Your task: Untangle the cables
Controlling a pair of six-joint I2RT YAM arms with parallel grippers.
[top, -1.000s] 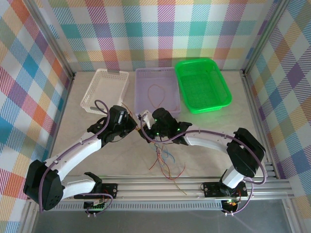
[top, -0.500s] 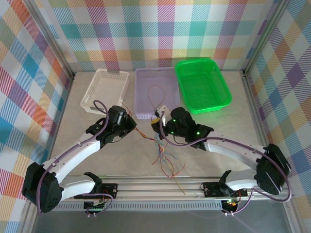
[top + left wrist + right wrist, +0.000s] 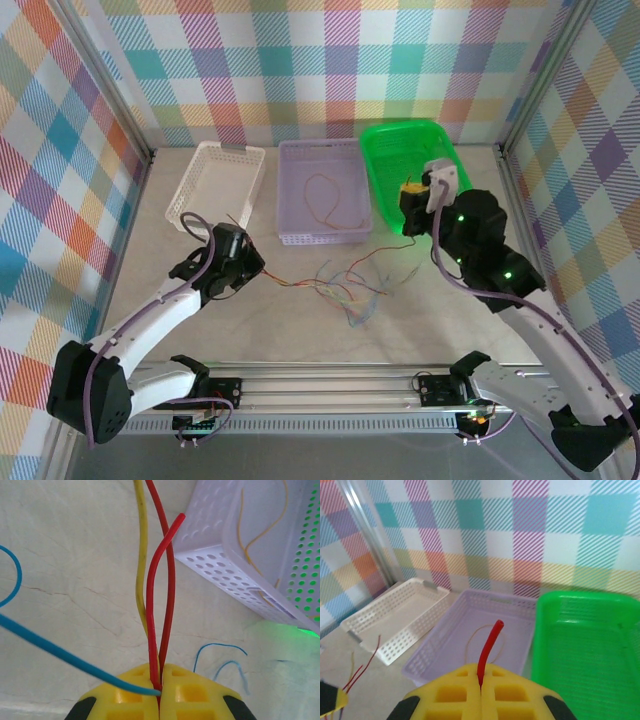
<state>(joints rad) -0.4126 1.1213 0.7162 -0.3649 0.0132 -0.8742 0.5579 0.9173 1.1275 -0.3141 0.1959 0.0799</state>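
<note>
Both arms looked identical from my end. Left arm [image 3: 150, 322] and right arm [image 3: 548, 322]: white link shells, black joint housings. A purple-grey cable [image 3: 211, 243] was looped loosely along each arm. Green LEDs [image 3: 508, 276] were lit on the right arm's black joints. There was a white camera block [image 3: 443, 180] at the right wrist. Left tool [image 3: 160, 682] and right tool [image 3: 481, 682] had yellow fingers [image 3: 131, 692] moulded with square recessed pockets, with rounded black housing behind. I saw black base brackets [image 3: 440, 386] at the foot of each arm.
</note>
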